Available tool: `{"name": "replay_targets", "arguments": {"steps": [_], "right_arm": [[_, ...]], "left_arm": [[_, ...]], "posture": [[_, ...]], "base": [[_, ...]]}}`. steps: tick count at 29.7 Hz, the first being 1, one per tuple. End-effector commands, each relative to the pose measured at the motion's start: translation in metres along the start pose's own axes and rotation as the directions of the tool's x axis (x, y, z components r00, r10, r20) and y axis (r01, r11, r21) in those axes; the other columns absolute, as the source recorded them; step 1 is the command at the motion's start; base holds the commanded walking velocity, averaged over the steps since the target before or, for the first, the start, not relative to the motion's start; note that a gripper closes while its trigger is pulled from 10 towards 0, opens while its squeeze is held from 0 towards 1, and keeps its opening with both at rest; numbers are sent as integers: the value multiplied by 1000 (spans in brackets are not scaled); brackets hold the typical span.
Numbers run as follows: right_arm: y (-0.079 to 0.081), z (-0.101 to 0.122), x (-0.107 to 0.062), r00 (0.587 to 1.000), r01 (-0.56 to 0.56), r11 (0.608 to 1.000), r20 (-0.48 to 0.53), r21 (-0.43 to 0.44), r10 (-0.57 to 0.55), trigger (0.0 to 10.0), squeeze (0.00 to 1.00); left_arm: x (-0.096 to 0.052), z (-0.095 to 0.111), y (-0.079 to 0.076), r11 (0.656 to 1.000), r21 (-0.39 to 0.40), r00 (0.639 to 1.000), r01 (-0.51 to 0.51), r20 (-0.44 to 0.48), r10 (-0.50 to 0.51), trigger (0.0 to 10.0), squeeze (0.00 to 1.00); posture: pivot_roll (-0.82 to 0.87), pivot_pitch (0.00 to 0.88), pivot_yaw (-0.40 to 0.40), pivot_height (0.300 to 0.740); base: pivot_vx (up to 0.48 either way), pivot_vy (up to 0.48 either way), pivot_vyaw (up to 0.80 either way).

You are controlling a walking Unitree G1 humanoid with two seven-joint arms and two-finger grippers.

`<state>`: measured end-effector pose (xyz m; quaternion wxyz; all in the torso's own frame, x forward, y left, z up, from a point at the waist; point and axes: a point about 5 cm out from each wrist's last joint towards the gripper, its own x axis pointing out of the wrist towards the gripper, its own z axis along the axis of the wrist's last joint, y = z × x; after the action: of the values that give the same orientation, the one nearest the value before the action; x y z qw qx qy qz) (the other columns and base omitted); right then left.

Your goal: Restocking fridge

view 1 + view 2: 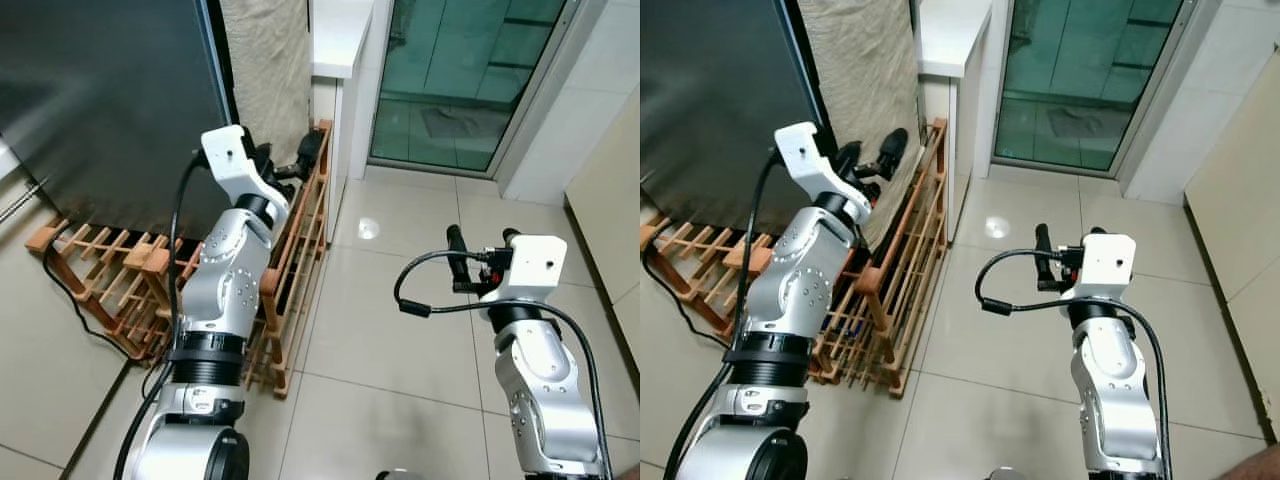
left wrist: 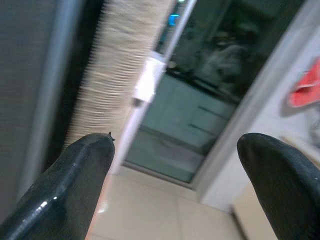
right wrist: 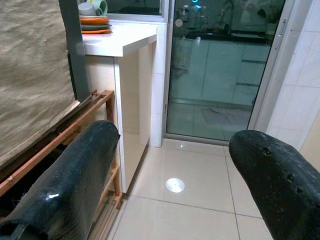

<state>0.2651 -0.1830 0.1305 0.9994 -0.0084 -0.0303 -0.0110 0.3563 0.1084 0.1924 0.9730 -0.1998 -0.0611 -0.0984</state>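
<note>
Both arms are raised with nothing held, seemingly ready to reach; the left gripper [image 2: 175, 185] has its fingers apart, the wooden rack [image 1: 290, 270] just below it; the right gripper [image 3: 175, 185] gapes too, over bare tiled floor [image 1: 400, 330]; no groceries or legible writing visible; the dark fridge front [image 1: 100, 90] stands beyond the left gripper.

Floor [image 1: 400, 330]: glossy pale tiles w/ a light glare spot. Rack [image 1: 290, 270]: bare reddish wood slats. Hanging cloth [image 1: 270, 60]: coarse beige weave. Sliding door [image 1: 450, 80]: glass, reflective. Counter [image 3: 125, 40]: smooth white. Arms: brushed silver metal, white plastic wrists; fingers [image 3: 75, 185] matt black, grainy.
</note>
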Motion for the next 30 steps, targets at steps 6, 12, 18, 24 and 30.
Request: {"name": "replay_targets", "arguments": {"steps": [6,12,18,24,30], "right_arm": [[-1,-2,0,1000,-5,1000,-6,2,6,10000,0],[1,-5,-2,998,-63,998,-30,14,63,10000,0],[7,-6,-3,980,-190,982,-63,-11,188,10000,0],[8,-5,-1,977,-206,978,-60,-22,205,10000,0],[10,-5,-2,972,-226,974,-66,-19,225,10000,0]], "left_arm": [[7,3,6,996,43,997,-78,6,78,10000,0],[10,2,5,995,46,996,-94,5,94,10000,0],[14,0,2,994,45,995,-99,2,99,10000,0],[17,1,2,989,59,991,-136,13,136,10000,0],[21,-1,4,982,82,985,-171,3,172,10000,0]], "posture": [[-147,0,24,740],[-163,0,27,740],[-170,0,30,740],[-172,0,33,740],[-172,0,33,740]], "base": [[0,0,0],[0,0,0],[0,0,0],[0,0,0],[0,0,0]]}}
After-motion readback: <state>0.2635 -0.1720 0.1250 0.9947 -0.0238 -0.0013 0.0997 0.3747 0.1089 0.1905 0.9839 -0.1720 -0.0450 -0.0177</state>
